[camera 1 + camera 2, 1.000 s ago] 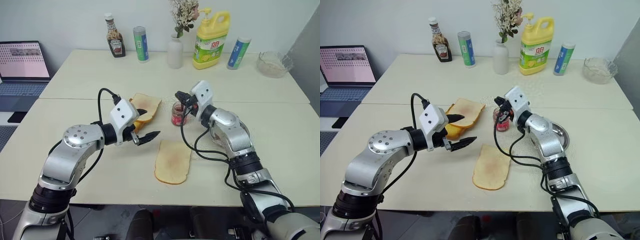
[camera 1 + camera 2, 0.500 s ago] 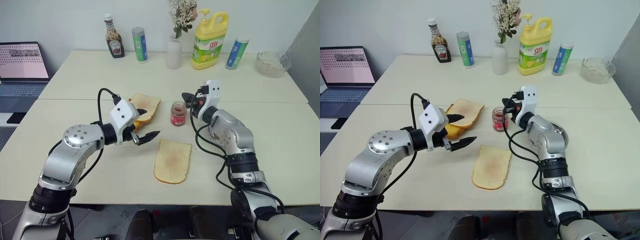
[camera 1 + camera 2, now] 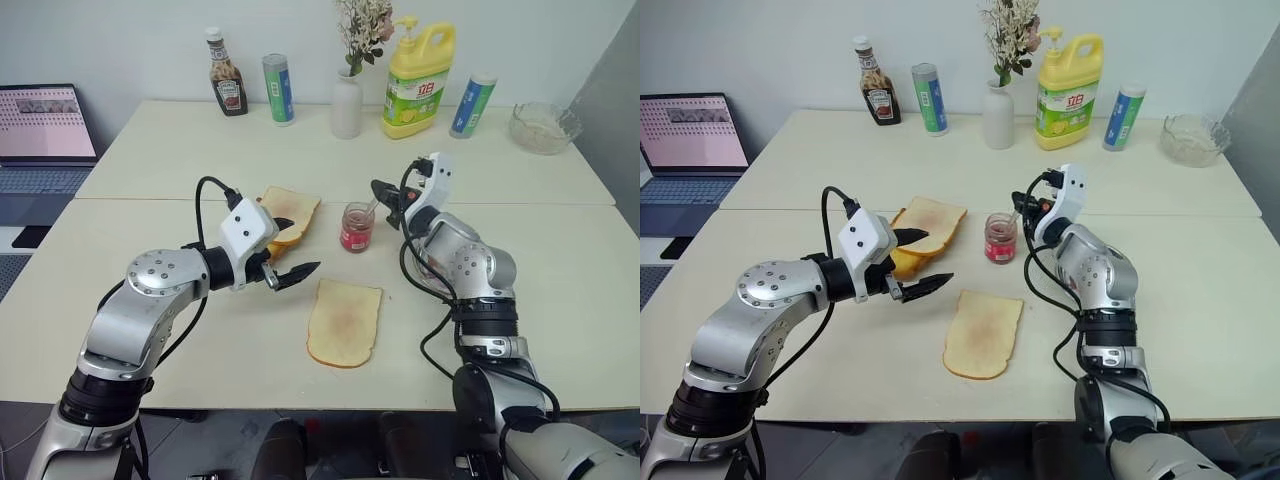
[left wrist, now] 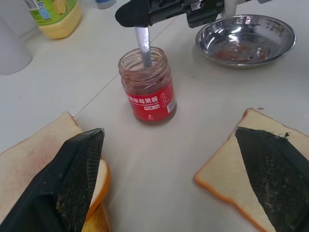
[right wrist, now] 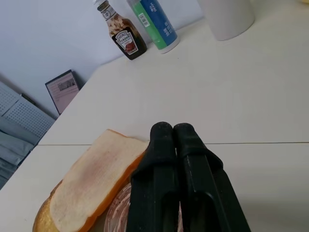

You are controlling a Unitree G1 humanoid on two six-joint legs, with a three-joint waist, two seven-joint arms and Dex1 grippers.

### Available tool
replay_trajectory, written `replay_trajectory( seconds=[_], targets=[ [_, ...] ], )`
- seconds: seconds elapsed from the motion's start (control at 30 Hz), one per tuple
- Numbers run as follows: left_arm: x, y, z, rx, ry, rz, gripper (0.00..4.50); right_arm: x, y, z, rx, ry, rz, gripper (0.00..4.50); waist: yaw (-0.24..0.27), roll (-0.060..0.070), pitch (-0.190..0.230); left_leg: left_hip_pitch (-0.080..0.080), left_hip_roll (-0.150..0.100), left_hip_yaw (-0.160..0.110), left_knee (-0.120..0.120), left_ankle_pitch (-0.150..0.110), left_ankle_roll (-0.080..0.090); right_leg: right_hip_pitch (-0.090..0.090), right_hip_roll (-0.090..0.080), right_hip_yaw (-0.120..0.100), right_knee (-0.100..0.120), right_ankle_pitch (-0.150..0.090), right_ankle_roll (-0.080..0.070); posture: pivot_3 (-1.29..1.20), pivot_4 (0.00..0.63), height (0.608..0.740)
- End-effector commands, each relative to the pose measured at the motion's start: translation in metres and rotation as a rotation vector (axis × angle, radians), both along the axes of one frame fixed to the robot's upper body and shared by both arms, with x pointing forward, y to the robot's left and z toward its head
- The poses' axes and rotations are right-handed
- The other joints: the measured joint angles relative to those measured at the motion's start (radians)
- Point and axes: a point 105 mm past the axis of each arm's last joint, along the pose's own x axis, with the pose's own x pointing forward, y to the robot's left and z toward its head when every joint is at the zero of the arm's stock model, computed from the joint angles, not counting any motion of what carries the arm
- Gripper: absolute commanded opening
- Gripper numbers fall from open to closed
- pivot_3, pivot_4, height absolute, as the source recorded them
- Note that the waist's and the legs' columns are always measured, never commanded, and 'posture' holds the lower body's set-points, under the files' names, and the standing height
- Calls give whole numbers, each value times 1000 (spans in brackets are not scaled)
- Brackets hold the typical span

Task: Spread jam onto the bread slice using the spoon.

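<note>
The small glass jar of dark red jam (image 3: 356,226) stands open mid-table. My right gripper (image 3: 386,190) hovers just right of its mouth, shut on the handle of the silver spoon (image 4: 143,46), whose lower end dips into the jam. In the right wrist view the black fingers (image 5: 166,183) press together. Nearer the front edge lies the pale tan bread slice (image 3: 345,321), flat and bare. To its left my left gripper (image 3: 938,257) hangs open and holds nothing; its fingers (image 4: 72,186) frame the jar in the left wrist view.
A stack of other bread slices (image 3: 290,214) lies left of the jar. A round steel dish (image 4: 246,38) sits to the jar's right. Ketchup bottle (image 3: 228,85), cans, vase (image 3: 347,105), yellow detergent jug (image 3: 420,80) and glass bowl (image 3: 545,125) line the back. A laptop (image 3: 45,125) is far left.
My right wrist has rolled over and the gripper has shifted from above the jar to its right side, spoon still held. The left arm has stayed put.
</note>
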Motion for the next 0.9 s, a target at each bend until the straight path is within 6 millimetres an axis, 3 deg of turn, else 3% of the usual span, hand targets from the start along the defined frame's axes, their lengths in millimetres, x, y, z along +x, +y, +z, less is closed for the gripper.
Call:
replay_trajectory(
  seconds=[0.03,0.9],
  targets=[
    [2,2,8,0,-51,8,4500,-5,8,33,53,-85,34,12,0,0,0,0,0,0,0,0,0,0,0,0,0,0,0,0,150,740],
    [9,7,11,-15,-67,33,4500,-1,-5,40,181,-16,-3,12,0,0,0,-1,0,0,0,0,0,-1,0,0,0,0,0,0,150,740]
  ],
)
